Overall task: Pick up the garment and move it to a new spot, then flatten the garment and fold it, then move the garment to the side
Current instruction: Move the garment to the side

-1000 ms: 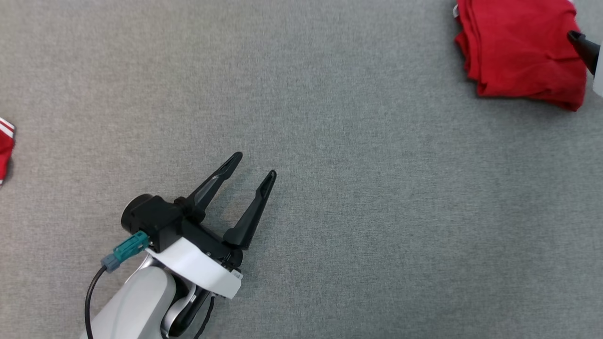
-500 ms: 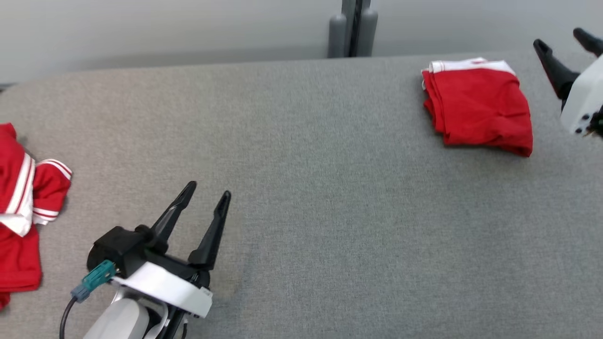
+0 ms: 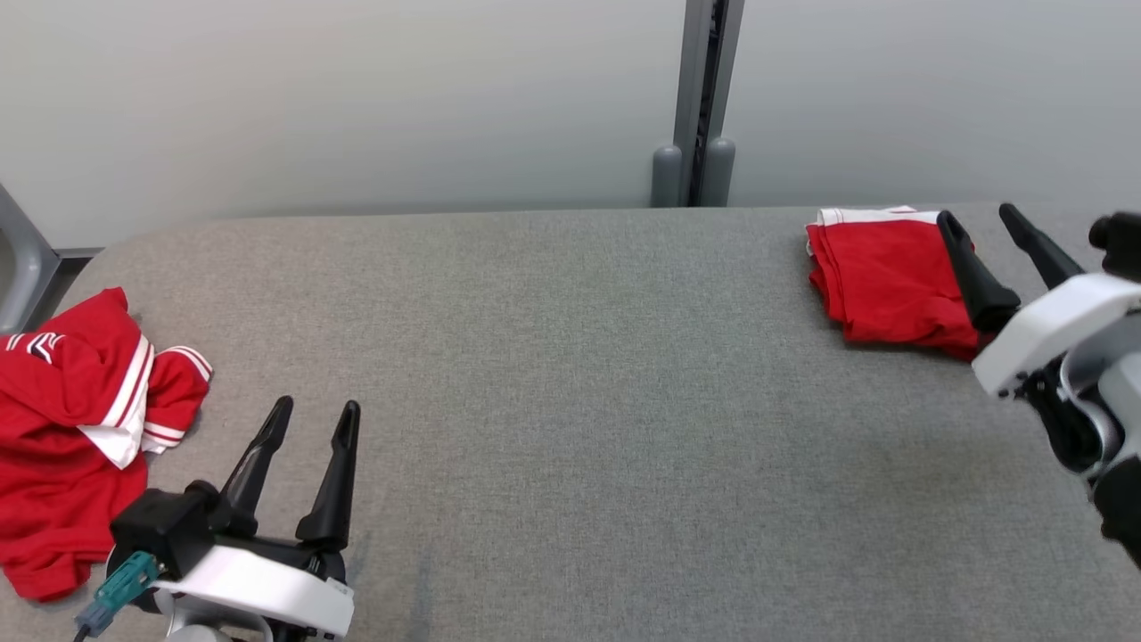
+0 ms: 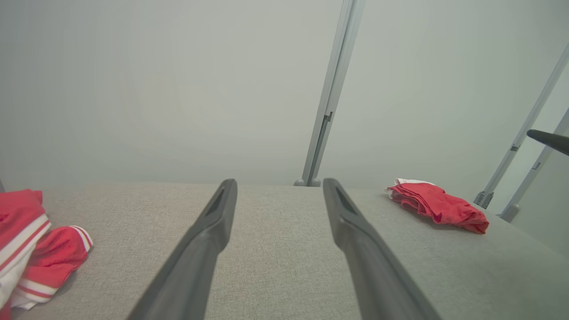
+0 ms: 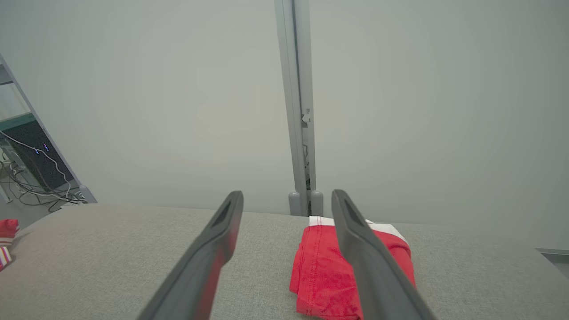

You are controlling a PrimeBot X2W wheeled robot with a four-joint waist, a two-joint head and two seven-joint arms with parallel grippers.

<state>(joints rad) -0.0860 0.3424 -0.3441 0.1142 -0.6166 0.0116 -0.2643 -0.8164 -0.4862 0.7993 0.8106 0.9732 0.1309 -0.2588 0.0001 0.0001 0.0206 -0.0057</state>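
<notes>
The head camera looked forward and down over the grey counter point(image 3: 570, 357) toward the wall point(image 3: 357, 89). Both wrist cameras sat low, facing the same post point(image 3: 704, 89); all three shared the folded garment point(image 3: 882, 276).

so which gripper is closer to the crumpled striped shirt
Left. The left gripper sits open just beside the crumpled shirt; the right gripper is across the table, by the folded red garment.
</notes>
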